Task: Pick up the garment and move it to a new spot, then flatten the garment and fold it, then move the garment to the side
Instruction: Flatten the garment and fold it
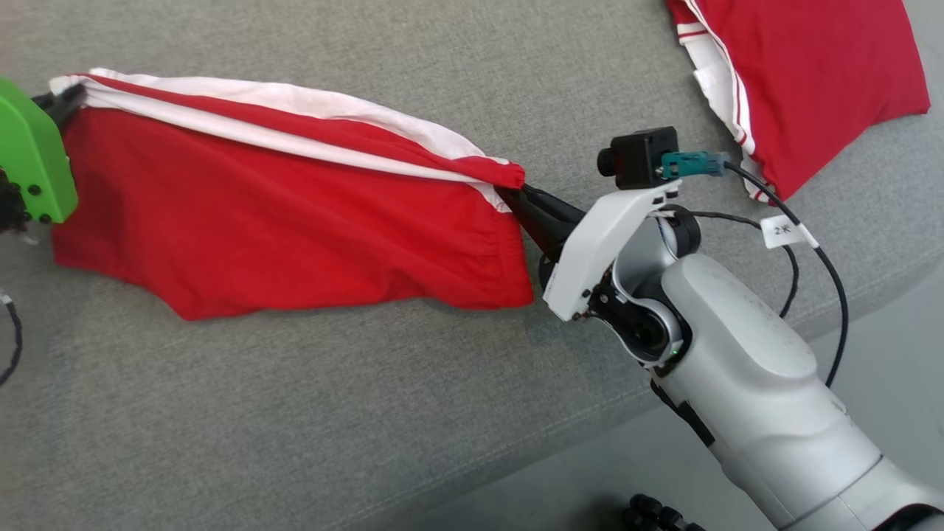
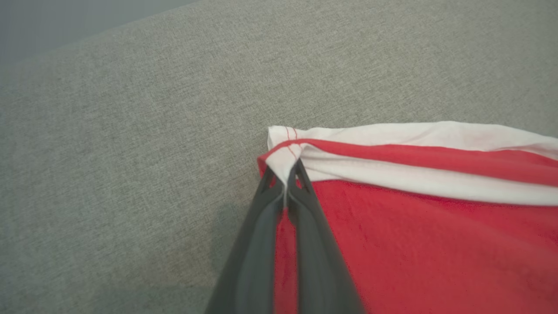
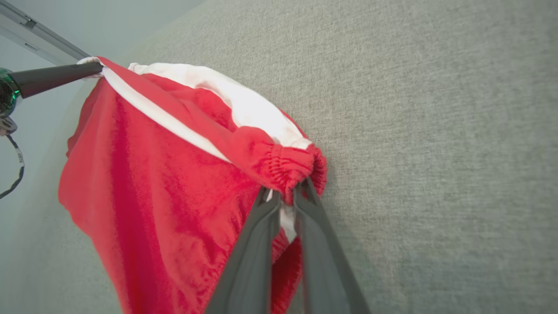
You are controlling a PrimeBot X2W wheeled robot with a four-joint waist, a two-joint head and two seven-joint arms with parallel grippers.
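The garment (image 1: 280, 221) is red with white side stripes and an elastic waistband, stretched between my two grippers above the grey couch surface (image 1: 369, 413). My left gripper (image 1: 63, 99) is shut on its white-trimmed corner at the far left; the left wrist view shows that pinched corner (image 2: 285, 163). My right gripper (image 1: 516, 198) is shut on the gathered waistband corner at the garment's right end, seen bunched at the fingertips in the right wrist view (image 3: 296, 168). The lower edge of the garment (image 3: 144, 209) rests on the couch.
A second red and white garment (image 1: 811, 81) lies flat at the top right of the couch. The couch's front edge (image 1: 575, 431) runs diagonally at lower right, with pale floor beyond. A black cable (image 1: 818, 258) loops off my right wrist.
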